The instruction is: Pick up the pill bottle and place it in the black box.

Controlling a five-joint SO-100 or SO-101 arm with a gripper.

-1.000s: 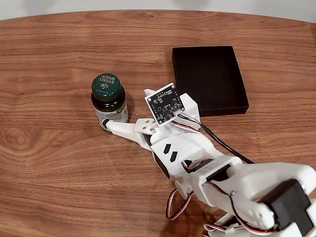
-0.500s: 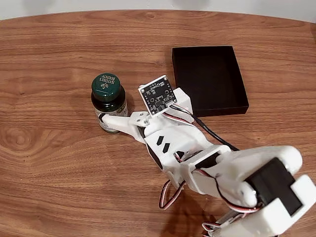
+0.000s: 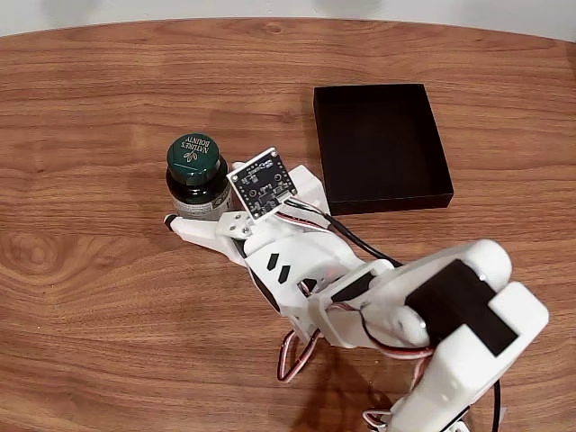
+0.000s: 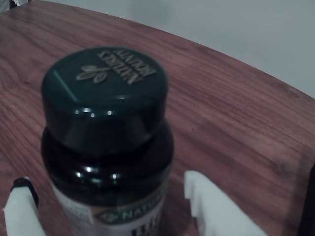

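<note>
The pill bottle (image 3: 193, 173) stands upright on the wooden table, dark green with a green cap printed in gold and a pale label. My gripper (image 3: 200, 200) is open and straddles its lower body: one white finger (image 3: 189, 229) runs along the near side, and the other is mostly hidden under the gripper's circuit board. In the wrist view the pill bottle (image 4: 106, 132) stands close up between the two white fingertips of the gripper (image 4: 108, 196), with a thin gap on each side. The black box (image 3: 382, 144), a shallow tray with nothing in it, lies to the right of the bottle.
The wooden table (image 3: 90, 315) stretches bare to the left and front of the bottle. My white arm (image 3: 387, 315), with its wires, crosses the lower right. The table's far edge meets a pale wall (image 4: 236, 24).
The gripper has slid left toward the bottle, so its fingers now reach along both sides of it. The arm has swung along with it. Bottle and box have stayed put.
</note>
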